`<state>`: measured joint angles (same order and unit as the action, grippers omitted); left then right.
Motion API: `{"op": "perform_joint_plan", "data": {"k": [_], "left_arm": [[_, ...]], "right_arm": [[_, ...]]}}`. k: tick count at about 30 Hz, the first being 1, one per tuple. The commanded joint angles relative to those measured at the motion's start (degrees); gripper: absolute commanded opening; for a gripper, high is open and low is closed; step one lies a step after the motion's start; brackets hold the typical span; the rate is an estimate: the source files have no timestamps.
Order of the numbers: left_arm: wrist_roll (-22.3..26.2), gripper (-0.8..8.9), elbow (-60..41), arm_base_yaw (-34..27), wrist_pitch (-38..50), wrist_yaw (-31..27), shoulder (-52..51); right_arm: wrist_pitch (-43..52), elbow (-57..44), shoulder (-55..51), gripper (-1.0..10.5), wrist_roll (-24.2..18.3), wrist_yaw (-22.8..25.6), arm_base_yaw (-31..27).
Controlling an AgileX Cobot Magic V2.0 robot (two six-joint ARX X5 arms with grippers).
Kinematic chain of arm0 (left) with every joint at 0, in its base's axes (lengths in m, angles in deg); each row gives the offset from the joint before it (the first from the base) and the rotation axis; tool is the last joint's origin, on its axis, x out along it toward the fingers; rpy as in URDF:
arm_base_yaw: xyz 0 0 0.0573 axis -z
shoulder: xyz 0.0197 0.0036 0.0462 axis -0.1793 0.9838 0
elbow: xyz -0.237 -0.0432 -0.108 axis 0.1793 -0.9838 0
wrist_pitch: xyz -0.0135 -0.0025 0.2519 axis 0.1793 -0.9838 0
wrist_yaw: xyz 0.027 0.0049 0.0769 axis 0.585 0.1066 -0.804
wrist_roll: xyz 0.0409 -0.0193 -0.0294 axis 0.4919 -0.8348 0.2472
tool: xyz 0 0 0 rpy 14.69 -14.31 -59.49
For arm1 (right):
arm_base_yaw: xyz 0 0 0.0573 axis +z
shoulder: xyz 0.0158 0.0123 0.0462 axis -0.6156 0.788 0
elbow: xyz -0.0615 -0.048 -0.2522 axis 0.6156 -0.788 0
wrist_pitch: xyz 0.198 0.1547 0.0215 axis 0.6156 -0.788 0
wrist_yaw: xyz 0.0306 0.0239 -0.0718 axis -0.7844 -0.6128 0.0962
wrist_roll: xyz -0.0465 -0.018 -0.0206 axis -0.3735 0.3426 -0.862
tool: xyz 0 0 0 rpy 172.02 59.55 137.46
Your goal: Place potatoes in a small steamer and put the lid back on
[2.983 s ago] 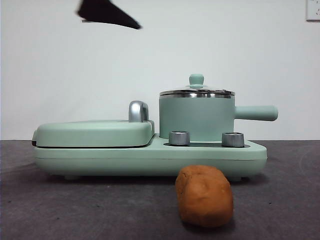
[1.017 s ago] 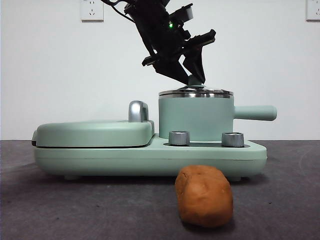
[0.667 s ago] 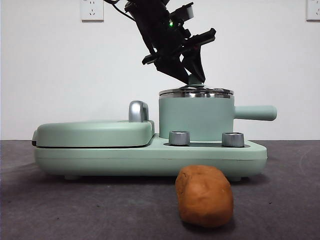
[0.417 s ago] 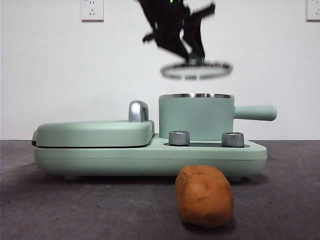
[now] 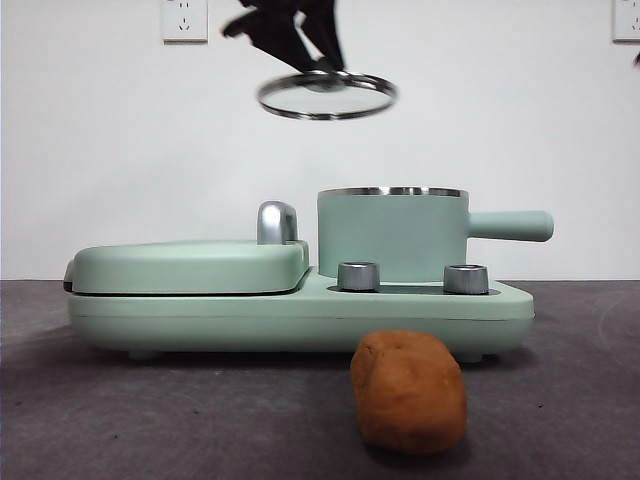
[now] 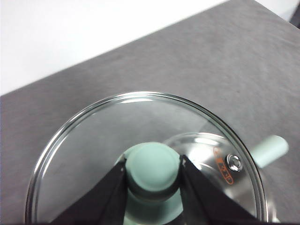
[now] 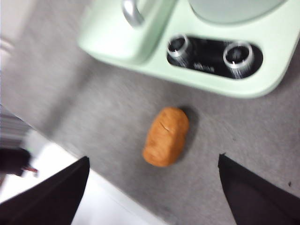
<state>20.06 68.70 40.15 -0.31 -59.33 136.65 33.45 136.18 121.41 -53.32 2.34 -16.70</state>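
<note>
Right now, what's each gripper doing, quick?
Left gripper: shut on the lid, by its knob.
Right gripper: open, holding nothing, above the potato.

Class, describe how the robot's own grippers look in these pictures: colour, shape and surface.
Left gripper: two matte black jaws, wedge-shaped, widening toward the camera. Right gripper: the same plain black, shown as two broad tapering wedges. No markings or cables show on either; in the front view the arm is a dark silhouette.

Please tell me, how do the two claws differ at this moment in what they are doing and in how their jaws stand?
The left claw is shut on the lid by its mint knob, holding it in the air above the small steamer; the right claw holds nothing.
The left claw's jaws press the knob from both sides; the right claw's jaws stand wide open, above the potato on the table.
Both have black jaws.
</note>
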Motion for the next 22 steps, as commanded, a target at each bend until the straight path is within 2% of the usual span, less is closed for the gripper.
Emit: {"op": "perform_joint_plan", "data": {"k": [1, 7, 10, 15, 22], "left_arm": [[0.22, 0.14, 2.29, -1.53, 0.57, 0.09, -1.64], [0.20, 0.15, 2.29, -5.18, -0.20, 0.09, -2.78], [0.17, 0.14, 2.29, -6.62, -0.70, 0.09, -2.78], [0.04, 0.15, 2.27, -8.20, -1.57, 0.09, -2.78], [0.02, 0.14, 2.27, -9.46, -1.92, 0.09, -2.78]], "right_arm": [[1.57, 1.11, 4.28, 4.4, 2.49, 5.40, 6.62], [6.67, 1.11, 15.10, 4.4, 7.78, 14.14, 18.71], [9.14, 1.14, 20.98, 4.4, 9.46, 16.44, 22.64], [12.59, 1.14, 29.90, 4.4, 11.32, 17.35, 26.34], [17.64, 1.14, 38.84, 4.4, 11.67, 20.70, 28.48]]}}
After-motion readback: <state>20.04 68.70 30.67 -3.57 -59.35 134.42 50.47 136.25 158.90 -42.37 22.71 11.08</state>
